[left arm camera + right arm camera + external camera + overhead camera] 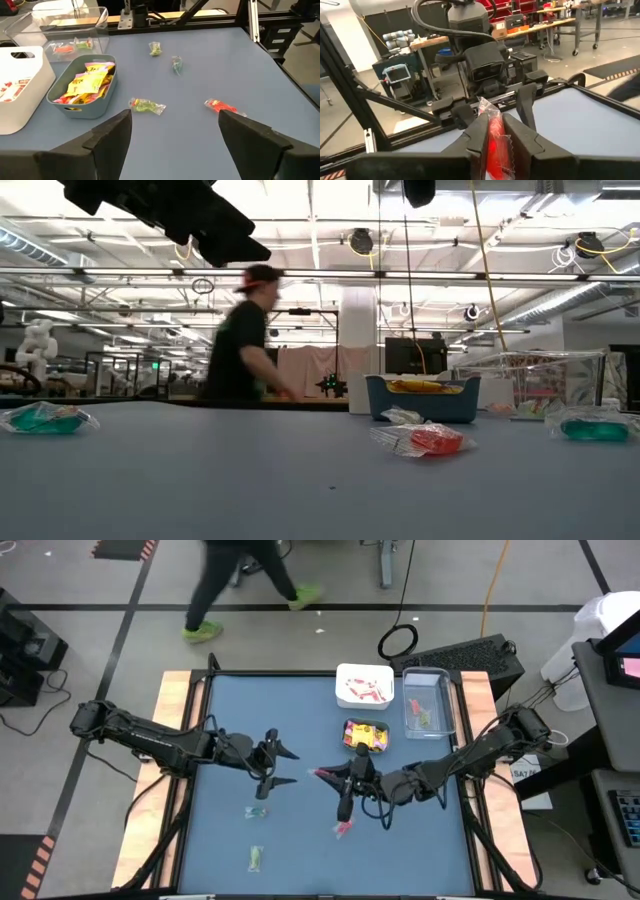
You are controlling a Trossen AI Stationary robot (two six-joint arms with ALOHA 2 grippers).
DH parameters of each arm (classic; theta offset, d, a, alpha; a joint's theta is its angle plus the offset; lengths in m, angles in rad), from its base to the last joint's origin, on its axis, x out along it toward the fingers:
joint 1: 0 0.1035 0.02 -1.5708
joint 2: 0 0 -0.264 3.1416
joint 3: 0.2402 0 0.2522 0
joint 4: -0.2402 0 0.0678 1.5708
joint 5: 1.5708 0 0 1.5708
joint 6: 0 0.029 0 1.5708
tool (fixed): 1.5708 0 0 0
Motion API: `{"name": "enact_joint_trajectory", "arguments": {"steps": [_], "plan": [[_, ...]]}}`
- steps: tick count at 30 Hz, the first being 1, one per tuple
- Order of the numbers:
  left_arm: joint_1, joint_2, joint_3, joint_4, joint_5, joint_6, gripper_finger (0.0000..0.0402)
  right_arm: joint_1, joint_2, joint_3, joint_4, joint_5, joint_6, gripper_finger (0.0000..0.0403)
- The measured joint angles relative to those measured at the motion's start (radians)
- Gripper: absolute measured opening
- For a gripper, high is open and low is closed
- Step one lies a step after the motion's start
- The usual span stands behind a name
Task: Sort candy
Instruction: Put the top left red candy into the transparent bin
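High view: nearest the camera edge, a green candy [256, 856], another green piece [256, 811] and a red candy [344, 829] are lying loose on the table, well short of the teal tub [366, 736]. Beside that tub, the right gripper [325, 775] is clenching a red candy stick [495, 137] while the left gripper [283, 766] is hanging released, holding nothing. Beyond the tub, the white bin [364, 686] and clear bin [427, 702] are already holding sweets, so sorting seems partly done.
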Motion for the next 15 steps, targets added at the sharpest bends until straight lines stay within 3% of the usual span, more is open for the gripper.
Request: {"name": "enact_joint_trajectory", "arguments": {"steps": [8, 15], "plan": [[0.0, 0.0, 0.0, 0.001, 0.0, -0.001, 0.0303, -0.007, 0.0, 0.0, -0.003, 0.083, 0.174, 0.0045], [-0.001, 0.0, 0.0, 0.0, 0.0, -0.027, 0.0303, -0.007, 0.0, 0.0, -0.009, 0.083, 0.14, 0.0045]]}}
